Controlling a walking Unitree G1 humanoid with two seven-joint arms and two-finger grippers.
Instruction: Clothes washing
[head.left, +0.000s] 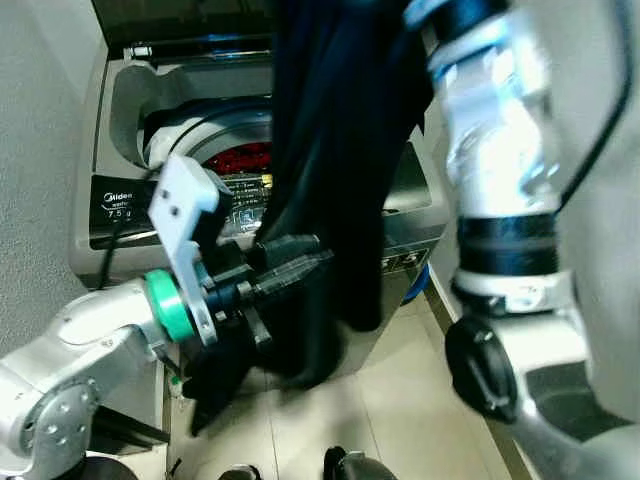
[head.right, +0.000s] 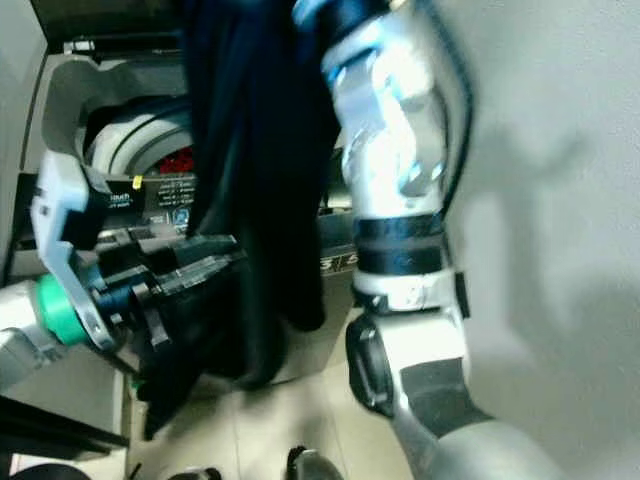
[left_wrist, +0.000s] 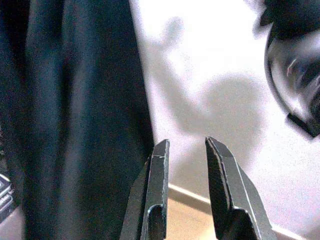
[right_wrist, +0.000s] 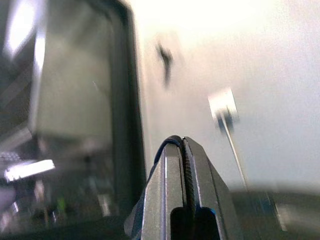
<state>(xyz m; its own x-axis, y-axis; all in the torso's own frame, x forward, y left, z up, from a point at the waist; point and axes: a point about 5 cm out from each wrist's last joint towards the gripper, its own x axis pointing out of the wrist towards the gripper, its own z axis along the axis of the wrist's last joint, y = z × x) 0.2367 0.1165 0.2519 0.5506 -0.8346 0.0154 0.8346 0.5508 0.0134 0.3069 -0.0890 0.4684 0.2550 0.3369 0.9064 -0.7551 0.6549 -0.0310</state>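
A grey top-loading washing machine (head.left: 130, 215) is standing in a narrow corner between pale walls, on a beige tiled floor (head.left: 400, 410), with its lid (head.left: 170, 20) thrown open and leaning back. Something red (head.left: 240, 158) is showing down inside the drum. A control strip with small labels is running along the front edge of the opening.

A dark, near-black garment (head.left: 335, 150) is hanging in long folds in front of the machine, from above the top of the head views down to below the machine's front panel. The right arm is reaching up high beside it, and the right gripper (right_wrist: 183, 145) is pointing toward the pale wall with its two fingers pressed flat together; the garment is pinched between them, a thin dark strip of it showing along the seam.

The left gripper (head.left: 300, 262) is stretching out level from the lower left, its black fingers (left_wrist: 155, 200) lying right against the hanging cloth. From the wrist, those fingers are standing a little apart with bare wall between them, the garment just beside one of them.
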